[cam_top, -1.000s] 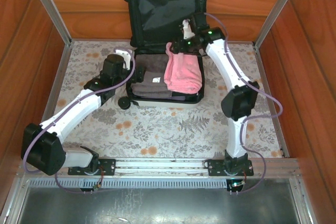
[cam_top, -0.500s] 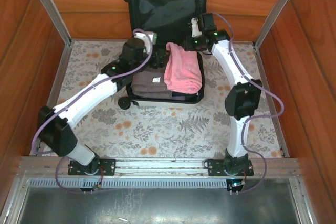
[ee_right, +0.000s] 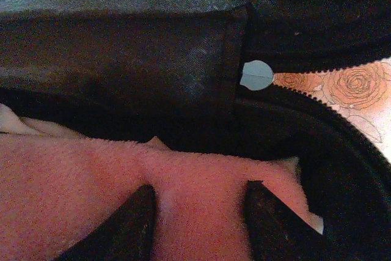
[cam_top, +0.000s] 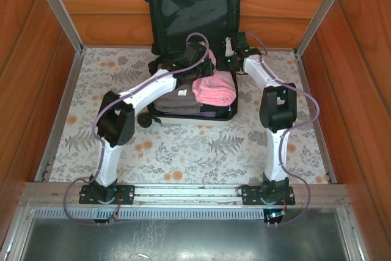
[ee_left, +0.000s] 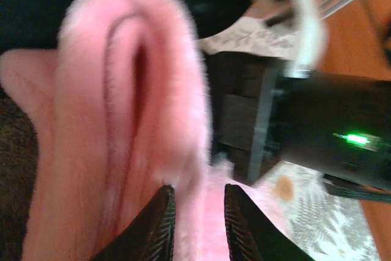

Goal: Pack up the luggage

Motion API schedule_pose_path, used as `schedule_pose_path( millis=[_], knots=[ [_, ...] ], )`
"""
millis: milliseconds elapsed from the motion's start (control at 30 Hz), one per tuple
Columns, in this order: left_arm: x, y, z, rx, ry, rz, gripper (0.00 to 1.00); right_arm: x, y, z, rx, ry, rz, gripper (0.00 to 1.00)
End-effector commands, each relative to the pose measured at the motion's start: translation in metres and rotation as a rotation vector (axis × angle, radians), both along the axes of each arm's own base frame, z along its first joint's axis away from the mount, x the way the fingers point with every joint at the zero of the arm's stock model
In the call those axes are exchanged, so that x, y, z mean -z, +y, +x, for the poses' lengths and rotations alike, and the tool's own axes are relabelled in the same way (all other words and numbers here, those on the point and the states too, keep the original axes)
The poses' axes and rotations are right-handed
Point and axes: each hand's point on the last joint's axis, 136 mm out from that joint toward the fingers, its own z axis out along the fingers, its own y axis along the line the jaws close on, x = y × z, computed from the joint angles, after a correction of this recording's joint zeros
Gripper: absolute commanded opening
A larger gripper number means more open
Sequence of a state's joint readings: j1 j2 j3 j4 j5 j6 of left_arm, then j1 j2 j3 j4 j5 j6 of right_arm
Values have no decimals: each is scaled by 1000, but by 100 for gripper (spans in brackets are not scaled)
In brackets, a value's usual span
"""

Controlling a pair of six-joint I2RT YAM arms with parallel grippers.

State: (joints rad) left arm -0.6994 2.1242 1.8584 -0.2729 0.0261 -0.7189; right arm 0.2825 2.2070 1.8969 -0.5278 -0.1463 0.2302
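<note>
From above, the luggage (cam_top: 194, 10) lies open at the far middle of the flowered table (cam_top: 183, 145). Its lid stands up against the far wooden wall, with the black lining facing out. In its base a folded grey towel (cam_top: 177, 99) lies on the left and a pink towel (cam_top: 217, 90) on the right. My left gripper (cam_top: 204, 62) reaches across to the far end of the pink towel. My right gripper (cam_top: 231, 50) is at the far right corner of the base, close beside the left one.

At my left wrist, my left gripper (ee_left: 195, 221) has its jaws drawn nearly together, still closing, with no pink towel (ee_left: 122, 90) pinched between the tips yet. A fold of the towel rises just beyond. The right arm's black body (ee_left: 342, 132), with a green light on it, is close on the right.

At my right wrist, my right gripper (ee_right: 198, 224) has its jaws part spread and its tips sunk into the pink towel (ee_right: 73, 175). I cannot tell whether they grip it. Beyond is the luggage lining (ee_right: 122, 47), with a small pale tab (ee_right: 256, 75) on it.
</note>
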Motion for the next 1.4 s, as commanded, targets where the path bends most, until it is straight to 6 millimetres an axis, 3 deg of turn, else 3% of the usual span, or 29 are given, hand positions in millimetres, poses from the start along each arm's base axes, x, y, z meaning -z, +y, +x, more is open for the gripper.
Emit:
schedule_pose_path(
  millis=[0,233,400,600,800,967,1133,1367],
  knots=[
    [30,15,7,-74,112,18,24,6,20,-17,-28,59,109,45],
    [92,82,13,-261,204,162,11,30,27,-22,-13,94,174,54],
    [118,92,5,-262,267,181,9,40,32,-31,-24,111,173,60],
    [100,82,5,-197,229,141,9,15,23,-43,-31,47,113,63],
    [67,81,7,-169,138,99,9,-44,6,-63,-49,-75,42,68],
    [75,81,6,-171,163,88,9,-70,3,-100,-78,-125,27,64],
    [82,79,6,-183,176,66,9,-65,12,-139,-105,-99,50,51],
    [73,81,8,-191,147,55,9,-8,19,-165,-108,23,37,28]
  ],
)
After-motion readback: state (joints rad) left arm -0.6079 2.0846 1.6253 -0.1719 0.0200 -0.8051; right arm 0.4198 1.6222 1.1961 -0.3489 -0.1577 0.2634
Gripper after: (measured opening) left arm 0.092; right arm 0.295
